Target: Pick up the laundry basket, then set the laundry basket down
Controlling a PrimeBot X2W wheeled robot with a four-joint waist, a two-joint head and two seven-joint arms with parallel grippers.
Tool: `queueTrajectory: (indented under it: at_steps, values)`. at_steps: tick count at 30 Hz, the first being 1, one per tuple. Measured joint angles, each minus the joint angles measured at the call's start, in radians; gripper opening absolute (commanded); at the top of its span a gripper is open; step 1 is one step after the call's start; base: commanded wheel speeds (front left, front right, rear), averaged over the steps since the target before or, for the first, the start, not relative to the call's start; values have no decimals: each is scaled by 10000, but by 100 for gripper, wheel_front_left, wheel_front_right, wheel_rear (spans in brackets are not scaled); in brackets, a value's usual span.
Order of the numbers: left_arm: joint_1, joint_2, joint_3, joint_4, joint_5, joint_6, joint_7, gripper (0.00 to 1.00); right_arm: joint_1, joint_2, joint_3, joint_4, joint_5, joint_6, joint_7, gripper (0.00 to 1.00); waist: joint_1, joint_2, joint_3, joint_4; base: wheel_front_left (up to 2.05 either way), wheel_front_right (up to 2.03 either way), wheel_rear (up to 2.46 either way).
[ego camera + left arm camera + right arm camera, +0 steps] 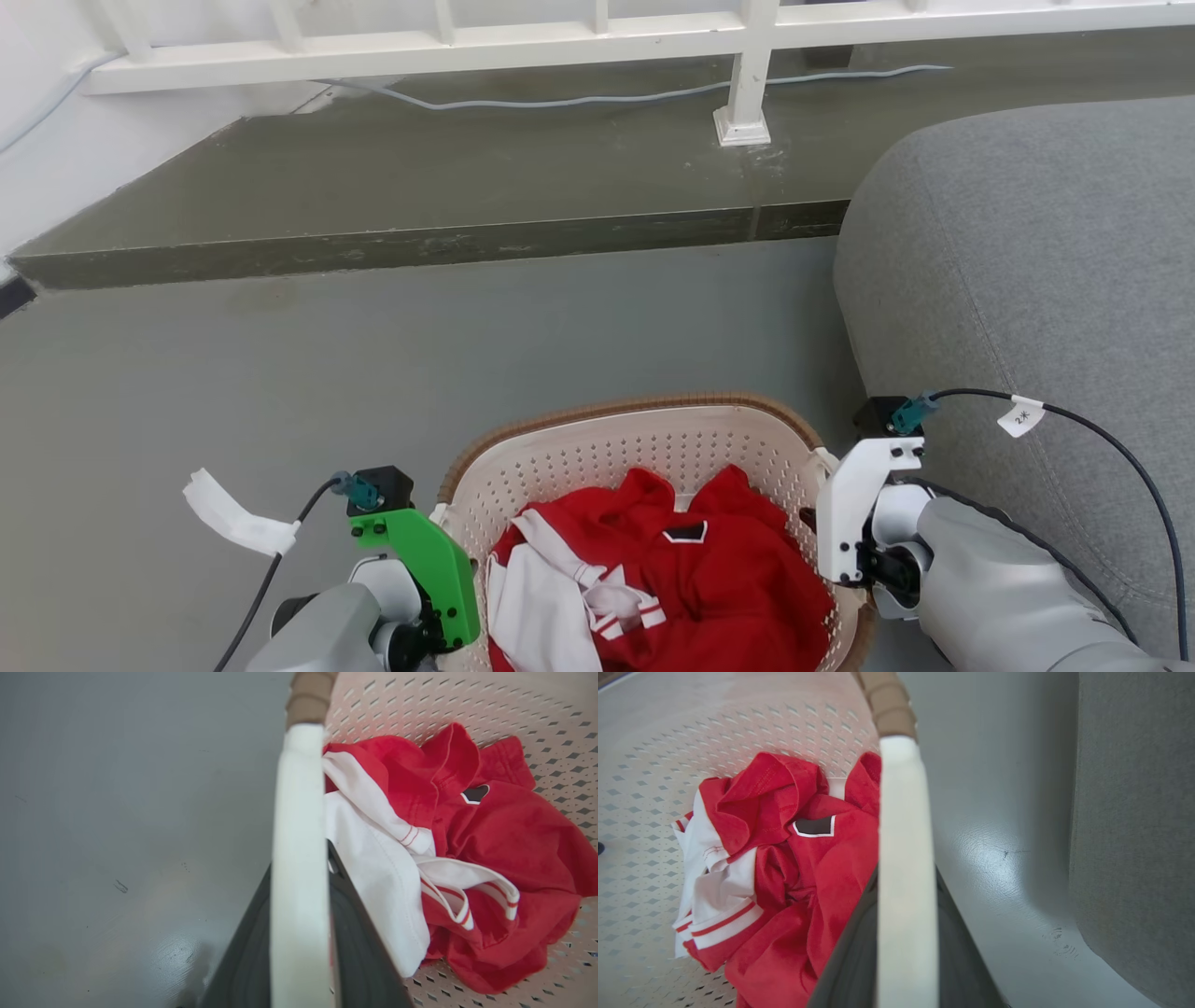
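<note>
I count one laundry basket [644,446] held up off the floor [373,355], with two white handles: the left handle [299,788] and the right handle [903,812]. Two grippers are at it, the left gripper [299,856] and the right gripper [906,870]. Inside lies one heap of red and white clothing [709,579]; how many pieces, I cannot tell. At the floor's right edge I see one grey sofa [1027,261]; at its far edge, one raised step [467,177] and one white railing [560,42]. There are three black cables, one at the left arm [264,588] and two at the right arm [971,392], and one pale cable [579,98]. There are two paper tags, the left tag [233,518] and the right tag [1019,415].
</note>
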Motion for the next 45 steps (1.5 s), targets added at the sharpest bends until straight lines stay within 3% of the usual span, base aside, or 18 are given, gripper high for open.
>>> queueTrajectory:
  at_steps: [24,45]
  values:
    - [-206,4,-140,140,-119,-2,-230,0,-119,12,127,0,157,-6,-86,0,0,0,98,-118,0,0,0]
    - [-1422,17,-169,313,-94,-6,-978,0,-950,-178,86,-376,265,-10,-637,0,0,0,2014,-330,0,0,0]
